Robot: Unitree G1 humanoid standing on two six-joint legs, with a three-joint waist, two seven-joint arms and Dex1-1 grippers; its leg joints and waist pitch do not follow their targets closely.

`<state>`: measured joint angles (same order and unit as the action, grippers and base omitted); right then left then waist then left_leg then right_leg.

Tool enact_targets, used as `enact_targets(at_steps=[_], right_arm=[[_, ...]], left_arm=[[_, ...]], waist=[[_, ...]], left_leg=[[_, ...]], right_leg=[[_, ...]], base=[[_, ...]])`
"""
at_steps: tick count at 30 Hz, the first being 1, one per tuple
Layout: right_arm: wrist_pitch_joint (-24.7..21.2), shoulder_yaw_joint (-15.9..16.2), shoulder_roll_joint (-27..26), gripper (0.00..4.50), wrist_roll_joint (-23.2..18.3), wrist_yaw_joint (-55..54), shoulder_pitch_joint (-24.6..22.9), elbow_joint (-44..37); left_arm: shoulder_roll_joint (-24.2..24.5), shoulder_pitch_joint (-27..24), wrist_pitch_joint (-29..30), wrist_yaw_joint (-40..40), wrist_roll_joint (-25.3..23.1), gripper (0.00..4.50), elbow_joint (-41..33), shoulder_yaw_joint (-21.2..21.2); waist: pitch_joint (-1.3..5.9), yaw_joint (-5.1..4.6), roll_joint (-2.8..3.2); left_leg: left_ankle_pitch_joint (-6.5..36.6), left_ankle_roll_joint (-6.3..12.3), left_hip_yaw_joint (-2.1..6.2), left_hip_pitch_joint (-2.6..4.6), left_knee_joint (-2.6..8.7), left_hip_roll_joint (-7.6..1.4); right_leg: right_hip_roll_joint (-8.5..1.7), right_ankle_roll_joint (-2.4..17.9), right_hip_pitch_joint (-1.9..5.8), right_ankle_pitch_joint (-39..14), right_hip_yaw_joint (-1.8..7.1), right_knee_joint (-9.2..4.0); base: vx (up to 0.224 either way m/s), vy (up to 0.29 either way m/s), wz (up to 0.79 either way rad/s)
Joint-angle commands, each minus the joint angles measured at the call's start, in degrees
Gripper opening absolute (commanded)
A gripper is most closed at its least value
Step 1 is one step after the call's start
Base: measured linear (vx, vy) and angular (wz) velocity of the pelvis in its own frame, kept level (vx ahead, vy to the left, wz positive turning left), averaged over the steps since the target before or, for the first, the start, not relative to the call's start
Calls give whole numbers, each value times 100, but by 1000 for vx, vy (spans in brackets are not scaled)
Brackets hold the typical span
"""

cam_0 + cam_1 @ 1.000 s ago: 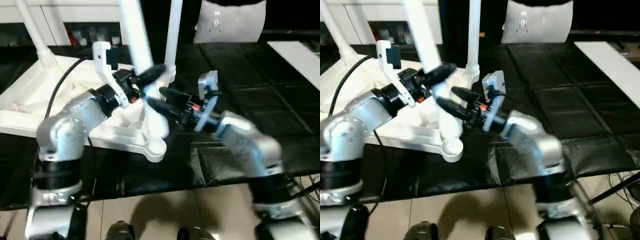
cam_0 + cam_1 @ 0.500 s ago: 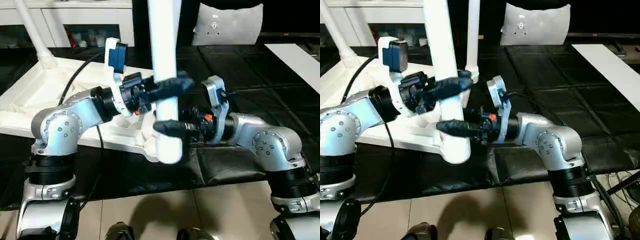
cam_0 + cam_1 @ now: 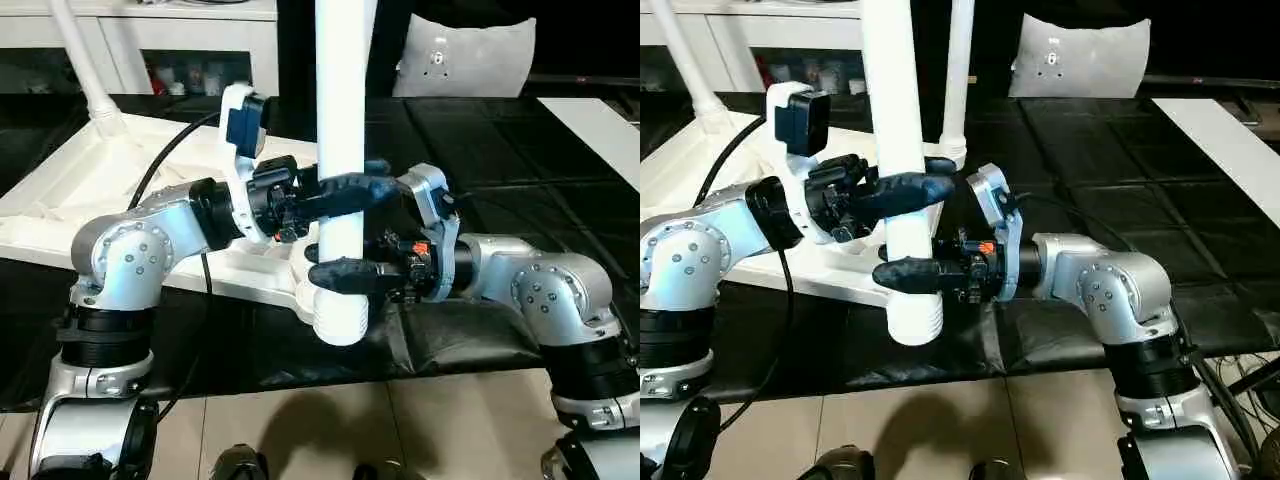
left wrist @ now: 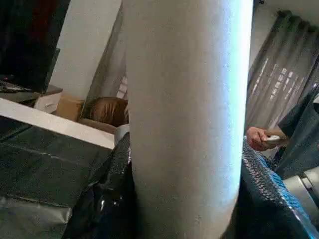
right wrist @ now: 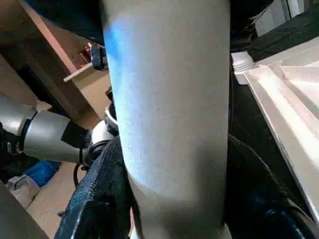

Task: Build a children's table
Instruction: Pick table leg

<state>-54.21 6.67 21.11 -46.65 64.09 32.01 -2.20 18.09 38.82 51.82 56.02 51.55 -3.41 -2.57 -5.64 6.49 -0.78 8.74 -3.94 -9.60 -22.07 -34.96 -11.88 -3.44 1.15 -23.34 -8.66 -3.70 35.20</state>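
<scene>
White plastic fills the middle of the left eye view: a long round table leg (image 3: 340, 150) stands upright in the centre of the frame, its ribbed lower end hanging just above the black mat (image 3: 470, 340). The left gripper (image 3: 345, 190) comes from the left and is closed around the leg at mid-height, one black finger wrapping across its front. The right gripper (image 3: 345, 273) comes from the right and clamps the same leg lower, just above the ribbed end. Behind them, in the left half of the frame, the upturned table top (image 3: 70, 190) lies flat with its ribbed underside up, and another leg (image 3: 85, 70) rises from its far corner at the upper left.

In the right eye view a third leg (image 3: 958, 80) stands in the socket behind the held one, at upper centre. A flat white board (image 3: 1230, 140) lies at the right edge.

In the left wrist view the leg stands between both dark fingers (image 4: 107, 199), which press on its sides. A person's hand (image 4: 259, 138) shows at the right edge.

In the right wrist view the black fingers (image 5: 97, 199) hug the leg from both sides at the bottom of the frame.
</scene>
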Motion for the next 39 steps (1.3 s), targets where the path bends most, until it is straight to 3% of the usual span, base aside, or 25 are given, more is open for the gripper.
enact_targets(at_steps=[1, 4, 5, 6, 10, 13, 18, 20, 24, 26, 29, 32, 34, 35, 39], right_arm=[[-50, 23, 18, 197, 13, -87, -33, -73], [97, -19, -96, 197, 93, -287, -63, -62], [162, -28, -141, 197, 147, -366, -71, -58], [205, -41, -183, 197, 184, -439, -76, -48], [604, -109, -453, 193, 479, -908, -147, 5], [845, -81, -583, 191, 643, -1153, -188, -28], [1261, -29, -777, 191, 1030, -1594, -291, -107], [1528, -32, -919, 191, 1256, -1875, -342, -138], [1962, -114, -1268, 191, 1519, -2436, -407, -113], [2386, -119, -1581, 191, 1828, -2976, -418, 12], [2637, -187, -1831, 191, 2004, -3376, -418, 110], [2959, -47, -2002, 191, 2401, -3748, -393, 328], [3002, -43, -2054, 191, 2440, -3832, -382, 380], [3044, -22, -2086, 191, 2472, -3857, -364, 414], [3201, 24, -2185, 191, 2586, -3943, -318, 538]], left_arm=[[56, 97, -224, -61, -182, 190, -81, 78], [43, 95, -233, -276, -283, 190, -56, 65], [27, 93, -239, -318, -277, 246, -70, 29], [-3, 106, -237, -437, -293, 260, -54, -19], [90, 85, -159, -427, -287, 296, -138, -23], [92, 34, -212, -504, -314, 314, -183, -45], [29, -124, -430, -747, -475, 352, -310, -96], [-71, -204, -713, -1029, -716, 385, -358, -128], [-188, -339, -1246, -1583, -1342, 406, -463, -6], [-390, -503, -1559, -2269, -1821, 424, -622, 67], [-663, -585, -1832, -2849, -2123, 427, -703, 22], [-873, -729, -2125, -3359, -2589, 427, -852, 156], [-935, -768, -2191, -3521, -2730, 427, -879, 200], [-1052, -795, -2213, -3722, -2785, 399, -897, 175], [-1267, -871, -2412, -4144, -3064, 386, -953, 225]], waist=[[570, 0, 32], [575, -3, 42], [576, -3, 54], [574, -6, 59], [574, -18, 47], [569, -26, 85], [569, -40, 77], [572, -48, 78], [565, -79, 83], [554, -123, 76], [554, -168, 70], [554, -188, 58], [554, -205, 56], [555, -203, 48], [557, -204, 44]], left_leg=[[1457, -242, 27, 131, 395, -73], [1433, -254, 25, 129, 392, -70], [1440, -261, 24, 135, 388, -69], [1456, -266, 26, 130, 389, -71], [1488, -294, 30, 134, 397, -67], [1592, -336, 36, 157, 404, -74], [1629, -364, 41, 146, 421, -73], [1623, -374, 46, 139, 427, -82], [1705, -381, 51, 146, 434, -78], [1764, -420, 56, 139, 447, -91], [1831, -395, 57, 137, 440, -68], [1807, -375, 61, 123, 443, -74], [1829, -355, 53, 129, 435, -59], [1805, -338, 48, 127, 432, -58], [1781, -303, 52, 111, 440, -71]], right_leg=[[-380, 480, 257, -2606, 197, -518], [-377, 494, 257, -2548, 197, -506], [-377, 516, 249, -2531, 198, -506], [-381, 524, 252, -2530, 196, -503], [-387, 497, 241, -2628, 193, -510], [-378, 499, 219, -2601, 194, -509], [-380, 485, 237, -2534, 199, -503], [-385, 485, 241, -2491, 205, -500], [-378, 395, 228, -2601, 204, -516], [-385, 381, 208, -2607, 205, -521], [-369, 315, 217, -2715, 194, -539], [-366, 256, 213, -2657, 198, -541], [-355, 221, 208, -2707, 197, -551], [-353, 209, 207, -2674, 202, -549], [-350, 227, 209, -2536, 205, -543]], base=[[0, 0, 0], [0, 0, 0], [0, 0, 0], [0, 0, 0], [0, 0, 0], [0, 0, 0], [0, 0, 0], [0, 0, 0], [0, 0, 0], [0, 0, 0], [0, 0, 0], [0, 0, 0], [0, 0, 0], [0, 0, 0], [0, 0, 0]])
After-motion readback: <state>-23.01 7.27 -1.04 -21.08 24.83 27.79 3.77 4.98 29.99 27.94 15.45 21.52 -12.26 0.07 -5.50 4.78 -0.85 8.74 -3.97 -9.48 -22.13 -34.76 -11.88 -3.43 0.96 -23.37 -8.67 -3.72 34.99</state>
